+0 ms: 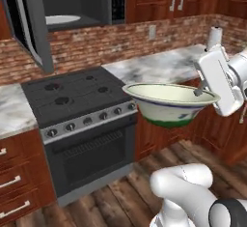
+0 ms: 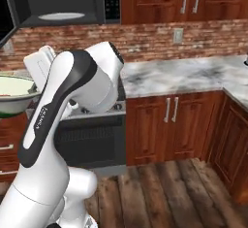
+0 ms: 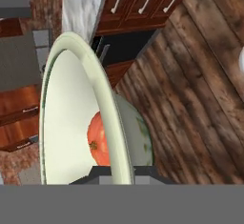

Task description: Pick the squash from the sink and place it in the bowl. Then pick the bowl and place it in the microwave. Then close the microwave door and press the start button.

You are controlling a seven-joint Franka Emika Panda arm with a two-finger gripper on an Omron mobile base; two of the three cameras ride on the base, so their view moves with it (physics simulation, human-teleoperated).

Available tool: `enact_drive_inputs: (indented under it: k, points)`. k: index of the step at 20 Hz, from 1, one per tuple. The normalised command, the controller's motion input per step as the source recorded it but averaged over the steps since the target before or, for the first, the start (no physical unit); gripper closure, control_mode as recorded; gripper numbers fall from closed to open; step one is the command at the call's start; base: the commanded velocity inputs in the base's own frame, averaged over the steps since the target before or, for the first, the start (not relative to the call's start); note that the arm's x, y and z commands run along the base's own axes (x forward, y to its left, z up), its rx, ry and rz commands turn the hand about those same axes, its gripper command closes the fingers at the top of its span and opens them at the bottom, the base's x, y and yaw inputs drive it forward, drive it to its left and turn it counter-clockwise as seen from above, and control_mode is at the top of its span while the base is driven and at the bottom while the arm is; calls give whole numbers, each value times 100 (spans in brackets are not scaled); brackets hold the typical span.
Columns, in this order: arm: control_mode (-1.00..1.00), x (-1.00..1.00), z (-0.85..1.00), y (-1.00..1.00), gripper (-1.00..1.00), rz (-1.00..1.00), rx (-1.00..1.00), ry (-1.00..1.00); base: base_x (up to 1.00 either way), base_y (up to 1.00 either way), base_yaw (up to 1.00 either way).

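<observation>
So the hand view is the one that gives you the squash (image 3: pixel 97 144), a small orange lump sitting down inside the bowl (image 3: pixel 71 118). From the left base view you just get the bowl's (image 1: pixel 166 103) outside: cream, flaring sides, thin dark line under the rim, green foot. It's up in the air in front of the stove (image 1: pixel 79 107), past the worktop's (image 1: pixel 159 66) front edge, fingers (image 1: pixel 198 92) clenched on its rim. Microwave (image 1: pixel 72 4) above, door (image 1: pixel 29 23) swung open.

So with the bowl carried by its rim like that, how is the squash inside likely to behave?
The squash looks round and lies loose, so it probably rolls if the bowl tilts. The gripper pinches only the rim, so the bowl may sag. Its flaring sides likely contain it.
</observation>
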Motion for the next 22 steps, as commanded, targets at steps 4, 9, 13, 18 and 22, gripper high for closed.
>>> enact_drive_inputs:
  k: [4,9,13,18,22]
  points:
    - [100,0,0,0,100,0,0,0,81,-29,60]
    - [100,0,0,0,100,0,0,0,64,-18,53]
    - [100,0,0,0,100,0,0,0,70,-17,25]
    - [100,0,0,0,100,0,0,0,78,-15,2]
    - [100,0,0,0,100,0,0,0,75,-9,0]
